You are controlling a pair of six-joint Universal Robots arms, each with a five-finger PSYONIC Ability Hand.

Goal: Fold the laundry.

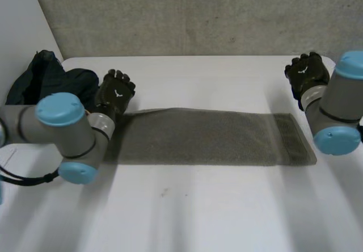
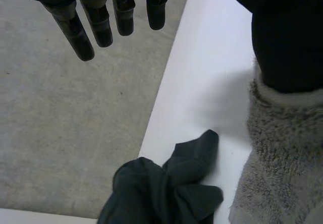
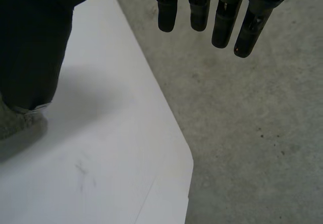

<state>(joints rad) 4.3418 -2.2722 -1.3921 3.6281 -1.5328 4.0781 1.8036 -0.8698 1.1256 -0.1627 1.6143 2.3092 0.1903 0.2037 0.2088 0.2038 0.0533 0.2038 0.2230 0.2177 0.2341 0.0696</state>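
A grey towel (image 1: 204, 137) lies flat in a long folded strip across the middle of the white table (image 1: 198, 206). My left hand (image 1: 116, 92) hovers at the strip's far left corner, open with straight fingers (image 2: 101, 27) and nothing in them. Beside them its thumb stands over the fluffy towel end (image 2: 282, 153). My right hand (image 1: 306, 73) is behind the strip's right end, apart from it. It is open too, its fingers (image 3: 222, 22) reaching past the table corner, and a bit of towel (image 3: 15, 125) shows below its thumb.
A heap of dark cloth (image 1: 45, 82) sits at the table's back left corner, and its edge (image 2: 166, 188) lies close to the towel's left end. The table's edges (image 3: 171, 133) run near both hands, with grey floor (image 2: 60, 123) beyond.
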